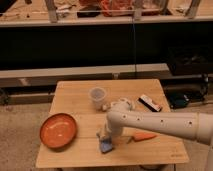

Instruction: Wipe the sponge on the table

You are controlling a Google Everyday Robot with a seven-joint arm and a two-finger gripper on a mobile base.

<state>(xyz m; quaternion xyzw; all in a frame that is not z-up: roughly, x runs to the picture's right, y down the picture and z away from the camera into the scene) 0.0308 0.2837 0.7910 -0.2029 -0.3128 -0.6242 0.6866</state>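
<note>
The small pale blue sponge (106,146) rests on the light-wood table (75,95), near the front edge and a little left of centre. My gripper (105,138) points straight down onto it from above and is shut on the sponge, pressing it against the planks. The white arm (160,122) reaches in from the right, low over the table. The gripper hides the sponge's upper part.
An orange bowl (58,130) sits at the front left. A clear cup (97,97) stands behind the gripper. An orange carrot-like piece (142,136) lies under the arm, a black-and-white block (149,103) at the right. A long grey shelf (75,74) runs behind.
</note>
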